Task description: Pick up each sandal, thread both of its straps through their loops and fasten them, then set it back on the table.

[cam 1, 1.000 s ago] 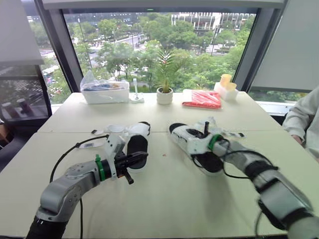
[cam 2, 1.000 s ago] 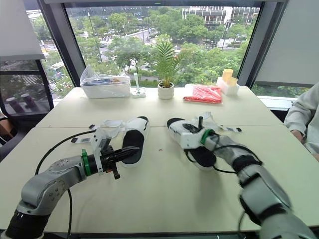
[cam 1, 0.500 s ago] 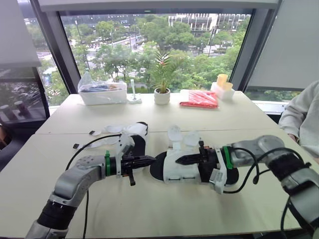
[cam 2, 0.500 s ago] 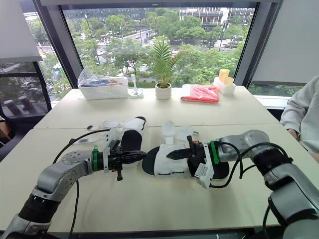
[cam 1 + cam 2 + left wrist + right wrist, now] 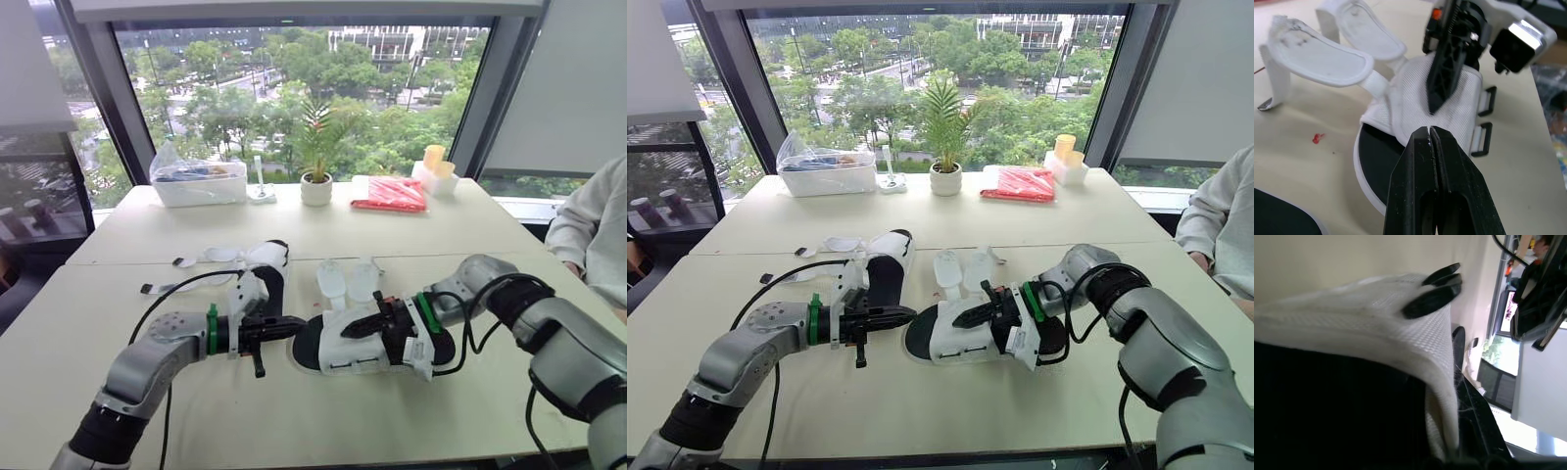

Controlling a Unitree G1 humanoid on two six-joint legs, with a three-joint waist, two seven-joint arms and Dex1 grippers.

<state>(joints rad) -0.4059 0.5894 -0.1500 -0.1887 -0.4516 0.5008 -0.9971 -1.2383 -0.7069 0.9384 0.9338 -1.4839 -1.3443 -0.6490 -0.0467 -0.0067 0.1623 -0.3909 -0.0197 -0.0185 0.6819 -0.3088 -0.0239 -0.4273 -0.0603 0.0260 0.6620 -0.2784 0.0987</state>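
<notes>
My right gripper (image 5: 355, 328) is shut on the white mesh upper of a black-soled sandal (image 5: 338, 352), holding it sideways at the table's middle. Its two white straps (image 5: 345, 279) stand up unfastened. Two black loops (image 5: 1483, 138) hang on the upper's near side. The shut left gripper (image 5: 294, 323) holds nothing, and its tips (image 5: 1430, 131) are right at the edge of that upper (image 5: 1415, 103). In the right wrist view the mesh upper (image 5: 1376, 328) and the loops (image 5: 1432, 289) lie close ahead. The second sandal (image 5: 270, 278) lies on the table behind my left gripper, its straps (image 5: 220, 255) spread out flat.
At the table's far edge stand a clear box with a bag (image 5: 196, 181), a small potted plant (image 5: 315, 186), a red packet (image 5: 396, 194) and yellow cups (image 5: 435, 161). A person's light sleeve (image 5: 588, 230) is at the right edge. A black cable (image 5: 171, 289) loops over the table from my left arm.
My right gripper has carried the sandal from the right side to the middle and turned it sideways. The left gripper has barely moved. The camera shifted a little.
</notes>
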